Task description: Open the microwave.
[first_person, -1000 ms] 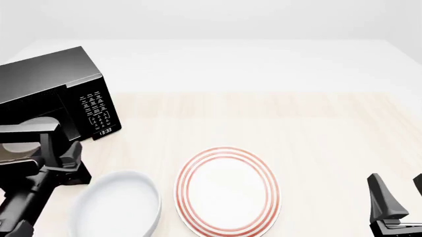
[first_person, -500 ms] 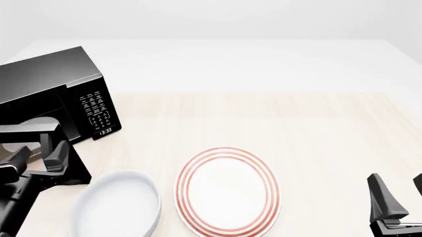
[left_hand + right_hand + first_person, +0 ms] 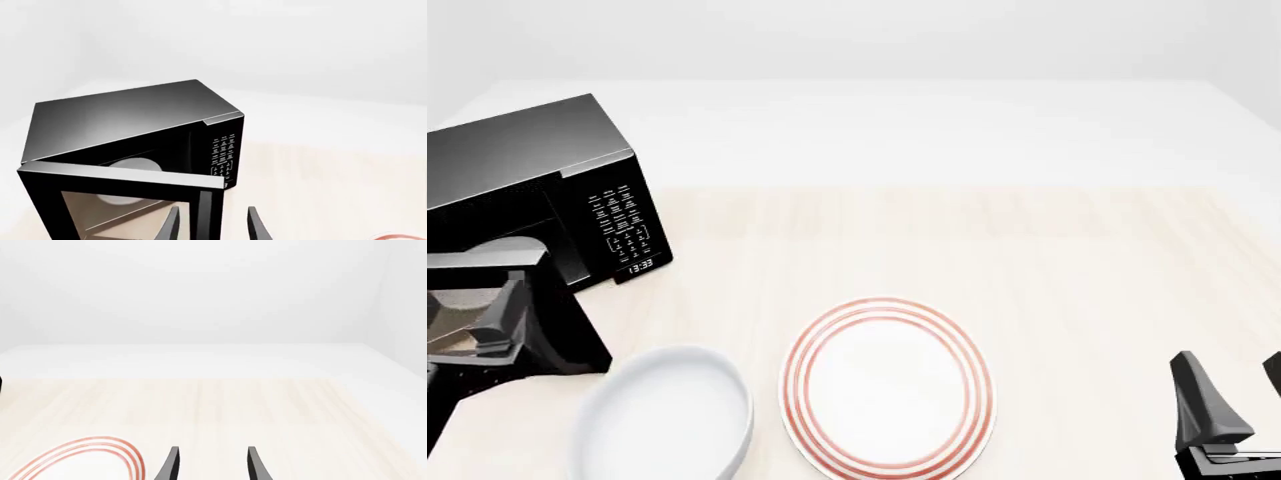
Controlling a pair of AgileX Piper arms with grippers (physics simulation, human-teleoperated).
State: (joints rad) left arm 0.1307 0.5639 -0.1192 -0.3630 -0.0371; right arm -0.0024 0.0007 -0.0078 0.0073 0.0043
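The black microwave [image 3: 527, 170] stands at the table's left, its button panel [image 3: 621, 215] facing right. Its dark glass door [image 3: 127, 205] hangs swung open toward me, and the white turntable plate [image 3: 130, 165] shows inside. My left gripper [image 3: 494, 325] is open and empty, low at the left beside the open door [image 3: 567, 325]. In the left wrist view its fingertips [image 3: 173, 225] stand apart, with the door's free edge seen between them a little beyond. My right gripper [image 3: 1234, 400] is open and empty at the near right, and it also shows in the right wrist view [image 3: 212, 465].
A white bowl [image 3: 667, 415] sits near the front, just right of the open door. A white plate with red rings [image 3: 888, 385] lies beside it at front centre and shows in the right wrist view [image 3: 87, 460]. The table's pale wooden top [image 3: 1028, 250] stretches right.
My left gripper has drawn back to the left, away from the door's free edge. The door stays open. The right arm has not moved.
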